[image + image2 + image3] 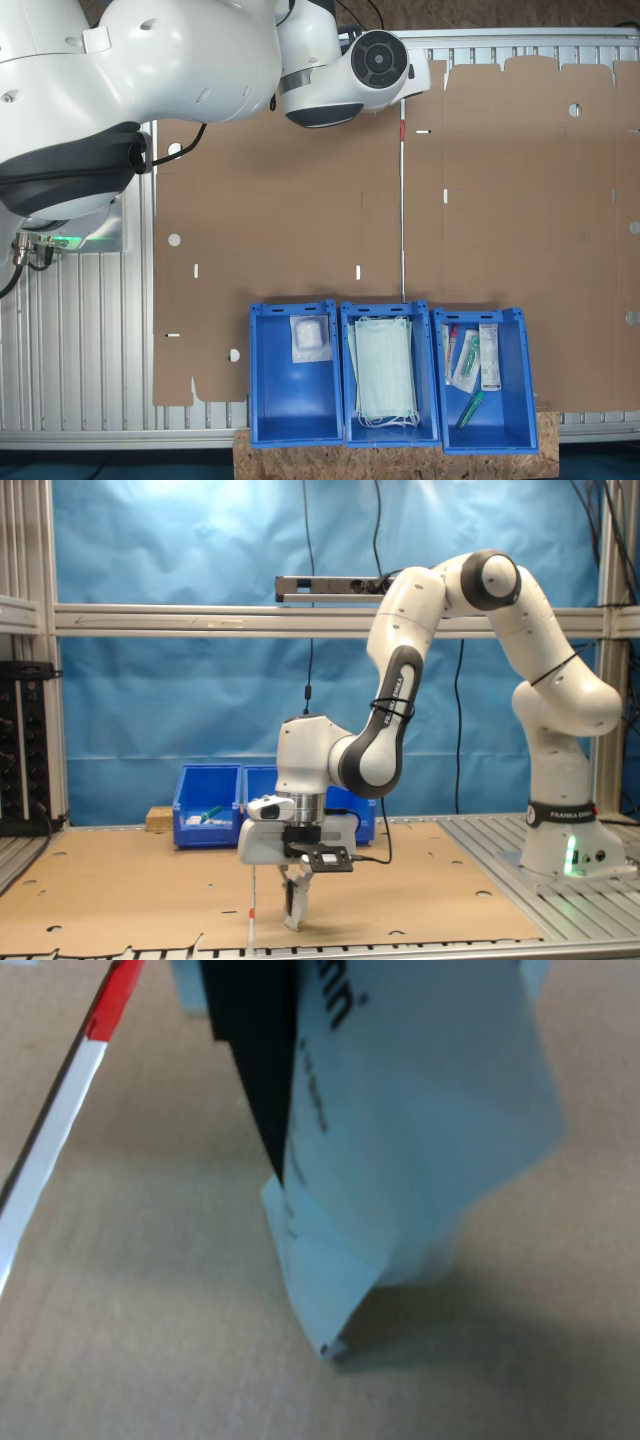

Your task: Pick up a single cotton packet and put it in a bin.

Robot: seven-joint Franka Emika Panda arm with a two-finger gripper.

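My gripper [296, 892] hangs low over the cardboard in the second exterior view, shut on a cotton packet [292, 912] that dangles below it. In the wrist view the white, wrinkly packet [420, 1140] with dark print is pinched against a black finger [255, 1060]. Its lower corner is at or just above the cardboard; I cannot tell which. In the first exterior view the arm's wrist [355, 75] covers the gripper. The bin [295, 400], blue, stands at the first exterior view's lower middle with one white packet [310, 338] inside.
Two more blue bins stand beside it, one with pale green masks [385, 370] and one with tubes and slim boxes [478, 365]. A thin red-and-white stick [402, 200] lies on the cardboard sheet [300, 200], close to the gripper [60, 1130]. The robot base [565, 850] stands on the slatted metal table.
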